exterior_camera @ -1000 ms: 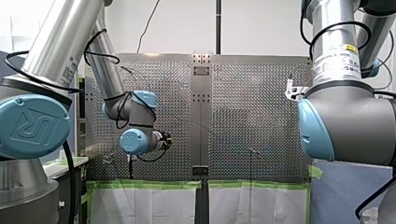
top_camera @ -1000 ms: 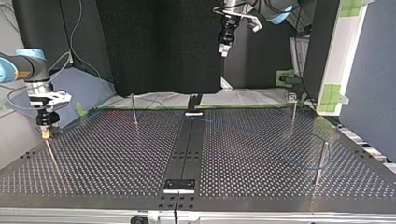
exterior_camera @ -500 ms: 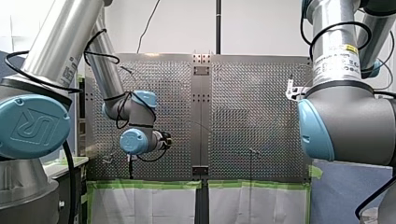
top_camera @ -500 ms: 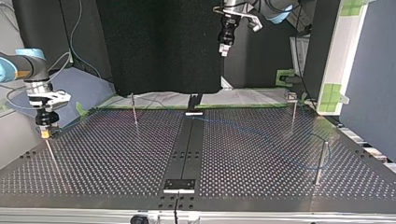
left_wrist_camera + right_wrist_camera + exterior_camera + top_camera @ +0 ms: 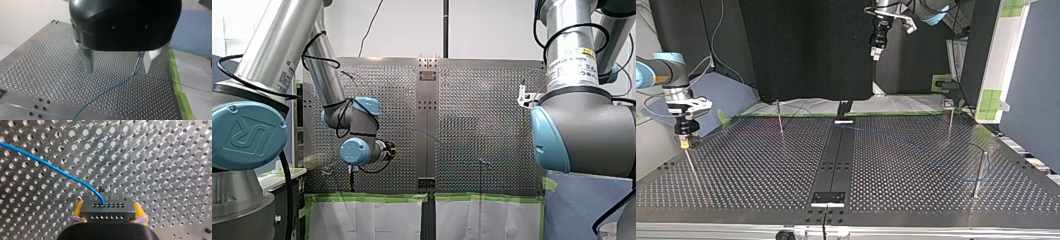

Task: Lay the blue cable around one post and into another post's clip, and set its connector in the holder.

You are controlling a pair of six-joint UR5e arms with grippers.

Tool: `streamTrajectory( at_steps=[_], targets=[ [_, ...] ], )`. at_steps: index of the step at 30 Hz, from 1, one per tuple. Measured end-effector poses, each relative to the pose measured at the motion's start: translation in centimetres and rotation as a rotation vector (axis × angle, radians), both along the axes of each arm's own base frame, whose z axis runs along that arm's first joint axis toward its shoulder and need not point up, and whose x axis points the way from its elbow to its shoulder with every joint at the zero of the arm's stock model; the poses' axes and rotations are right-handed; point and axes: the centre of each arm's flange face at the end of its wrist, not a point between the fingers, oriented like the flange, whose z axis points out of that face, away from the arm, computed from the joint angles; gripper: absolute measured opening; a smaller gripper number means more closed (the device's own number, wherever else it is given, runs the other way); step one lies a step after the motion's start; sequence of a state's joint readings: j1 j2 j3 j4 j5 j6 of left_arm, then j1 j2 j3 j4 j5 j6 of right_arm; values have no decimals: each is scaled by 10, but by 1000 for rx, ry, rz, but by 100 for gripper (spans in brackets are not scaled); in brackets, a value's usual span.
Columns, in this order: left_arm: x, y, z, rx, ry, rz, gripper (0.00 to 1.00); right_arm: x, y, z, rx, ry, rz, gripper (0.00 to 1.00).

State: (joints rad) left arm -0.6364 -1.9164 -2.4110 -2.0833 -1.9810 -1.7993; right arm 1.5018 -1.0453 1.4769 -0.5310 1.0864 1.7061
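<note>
My right pincer [image 5: 108, 204] is clamped on the connector [image 5: 108, 212]. The yellow pads [image 5: 78, 210] press on both its sides, and the dark block with its rows of little holes sits square between them. The cable [image 5: 50, 166] comes out of the connector's face just ahead of the pincer. From there it bends off to one side and runs away over the table [image 5: 162, 157]. The connector is in the pincer, not set down anywhere.

In the top view that pincer hangs low, right over the tip of a thin post [image 5: 690, 162]. I honestly can't tell if the connector touches it, it's too small to see there.

My left pincer [image 5: 118, 71] is spread wide with nothing between the metal fingers [image 5: 87, 60]. It's up in the air, well clear of the table, and in the top view it's well apart from the right pincer too. The cable passes underneath it, lying on the plate below the gap between the fingers. Then it heads to the other post [image 5: 136, 63], which stands beyond the pincer, close by one finger. The blue line rises right alongside that post. Whether it's actually caught in a clip there I can't make out.
</note>
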Motion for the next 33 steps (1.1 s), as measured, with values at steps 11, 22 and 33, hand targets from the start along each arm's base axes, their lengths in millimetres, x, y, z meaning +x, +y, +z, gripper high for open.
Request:
streamTrajectory(
  at_steps=[11, 22, 33],
  targets=[
    [0, 0, 0, 0, 0, 1, 100, 0, 0, 1, 0, -6, -1, 14],
    [0, 0, 0, 0, 0, 2, 100, 2, 5, -7, 38, -11, -5, 14],
    [0, 0, 0, 0, 0, 1, 100, 2, 5, -7, 37, -11, -5, 14]
  ],
)
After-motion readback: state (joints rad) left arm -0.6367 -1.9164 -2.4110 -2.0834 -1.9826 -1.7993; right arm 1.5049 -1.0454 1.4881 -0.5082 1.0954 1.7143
